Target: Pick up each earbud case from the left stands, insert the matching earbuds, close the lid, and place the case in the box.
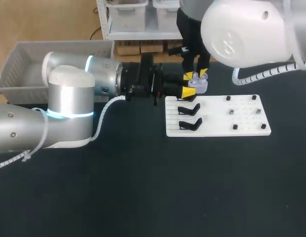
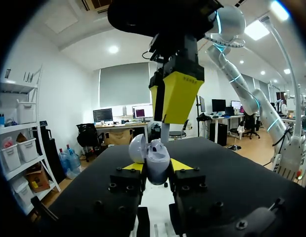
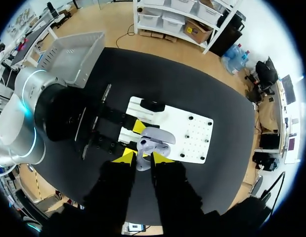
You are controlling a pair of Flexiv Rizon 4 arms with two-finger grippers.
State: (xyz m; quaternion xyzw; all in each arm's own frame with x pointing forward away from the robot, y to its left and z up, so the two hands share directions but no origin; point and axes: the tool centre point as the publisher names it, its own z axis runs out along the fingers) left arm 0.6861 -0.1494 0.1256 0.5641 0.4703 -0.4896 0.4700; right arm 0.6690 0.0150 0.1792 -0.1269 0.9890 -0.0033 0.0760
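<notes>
Head view: left gripper (image 1: 189, 92) is clamped on the earbud case (image 1: 200, 85) at the far left corner of the stand board (image 1: 217, 129). The right gripper (image 1: 195, 75) is directly above.

Left wrist view: the lid (image 2: 137, 148) is open and the case upright. 1 earbud (image 2: 165, 134) hangs stem-down just over the cavity.

Right wrist view: the right jaws pinch the earbud, with the case straight beneath. The next move looks like a vertical descent.

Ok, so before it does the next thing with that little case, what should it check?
1. Left gripper clamps the earbud case from both sides: ok.
2. Lid open: ok.
3. Right gripper directly above the case, holding an earbud: ok.
4. Earbud fully seated in the case: cannot tell.
5. Box waiting at the table's far left: ok.
</notes>
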